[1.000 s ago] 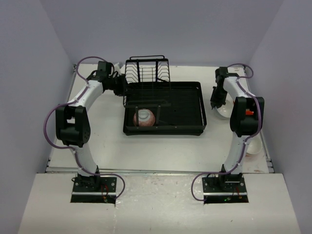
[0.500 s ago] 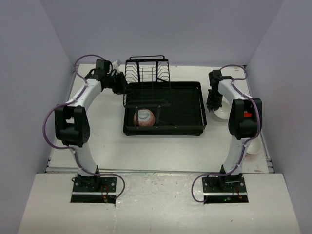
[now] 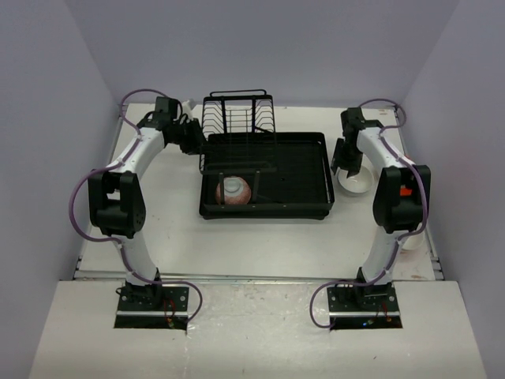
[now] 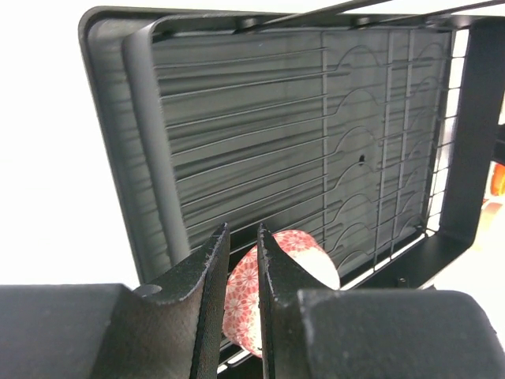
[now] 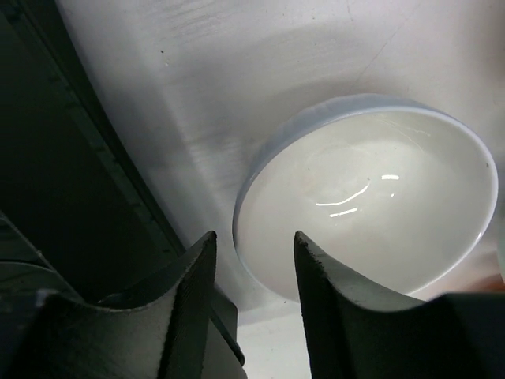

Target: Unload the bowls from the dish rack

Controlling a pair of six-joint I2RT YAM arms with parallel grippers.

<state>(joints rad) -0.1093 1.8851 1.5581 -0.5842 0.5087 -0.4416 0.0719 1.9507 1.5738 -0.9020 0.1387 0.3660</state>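
The black dish rack [image 3: 296,170] sits mid-table, and a pink-and-white patterned bowl [image 3: 233,190] lies in its near-left part. My left gripper [image 3: 197,144] hovers at the rack's far-left side. Its jaws stand a narrow gap apart with nothing between them, and the patterned bowl [image 4: 304,254] shows beyond them, over the rack floor [image 4: 237,118]. A white bowl [image 3: 357,183] stands upright on the table just right of the rack. My right gripper [image 3: 344,166] is open above that bowl's left rim [image 5: 363,197], not gripping it.
Another pale bowl [image 3: 412,239] sits near the table's right edge, partly hidden by my right arm. The rack's upright wire section [image 3: 237,118] rises at its far-left end beside my left gripper. The rack's dark wall [image 5: 63,197] runs close to the left of my right fingers.
My right gripper's jaws have spread apart over the white bowl, which now rests on the table. The right arm has shifted slightly. The left arm has barely moved.
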